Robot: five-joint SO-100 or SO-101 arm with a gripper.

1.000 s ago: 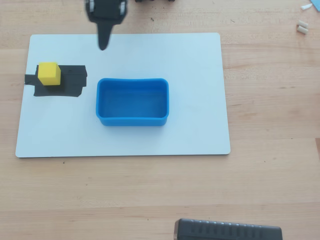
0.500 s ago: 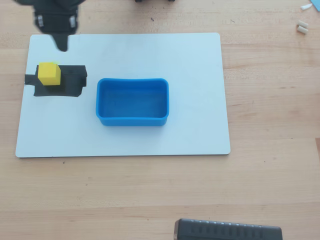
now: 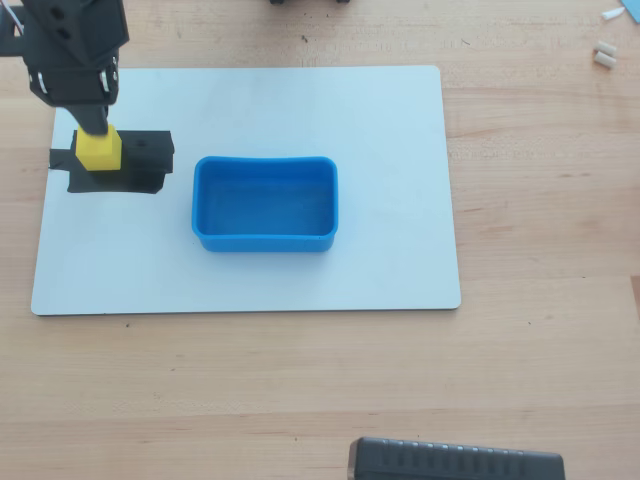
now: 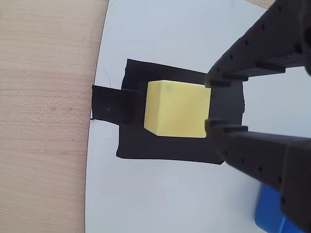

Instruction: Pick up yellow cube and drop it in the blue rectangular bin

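The yellow cube [image 3: 98, 150] sits on a flat black tape patch [image 3: 140, 165] at the left of the white board. In the wrist view the cube [image 4: 177, 108] lies on the same patch [image 4: 146, 145]. My gripper [image 3: 95, 130] hangs over the cube from the far side. In the wrist view the gripper [image 4: 210, 103] is open, with its two black fingertips at the cube's right edge and tape showing between them. I cannot tell if they touch the cube. The blue rectangular bin [image 3: 265, 203] stands empty at the board's middle, right of the cube. One corner of it shows in the wrist view [image 4: 269, 216].
The white board [image 3: 380, 260] lies on a wooden table [image 3: 540, 380]. A black ribbed object [image 3: 455, 462] sits at the near edge. Small white bits [image 3: 604, 52] lie at the far right corner.
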